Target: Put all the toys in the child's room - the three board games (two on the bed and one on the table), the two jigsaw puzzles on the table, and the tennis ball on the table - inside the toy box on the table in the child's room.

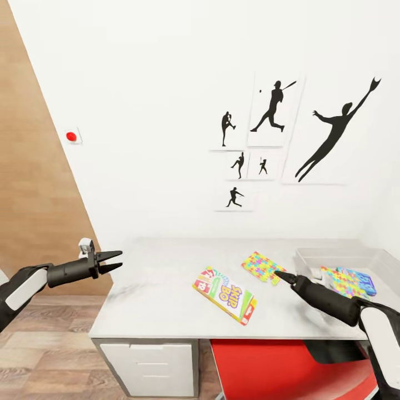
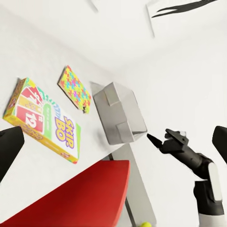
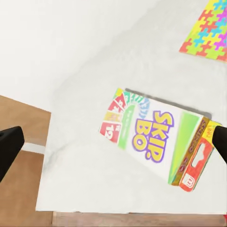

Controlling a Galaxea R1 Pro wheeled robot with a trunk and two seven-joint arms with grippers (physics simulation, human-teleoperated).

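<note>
The white Skip-Bo board game (image 1: 225,294) lies flat near the table's (image 1: 155,289) front edge. One jigsaw puzzle (image 1: 263,267) lies just behind it. At the table's right end stands the grey toy box (image 1: 333,256), holding a second jigsaw puzzle (image 1: 339,280) and a blue board game (image 1: 362,281). My right gripper (image 1: 279,274) hovers open between the loose puzzle and the toy box, looking down on Skip-Bo (image 3: 156,142). Off the table's left end, my left gripper (image 1: 114,261) is open in the air. A sliver of the tennis ball (image 2: 147,225) shows low beside the chair. The bed is out of view.
A red chair (image 1: 289,369) is pushed under the table's right half, and white drawers (image 1: 150,366) stand under the left. The white wall behind carries black athlete silhouettes (image 1: 272,108). Wood-plank floor (image 1: 44,355) lies to the left.
</note>
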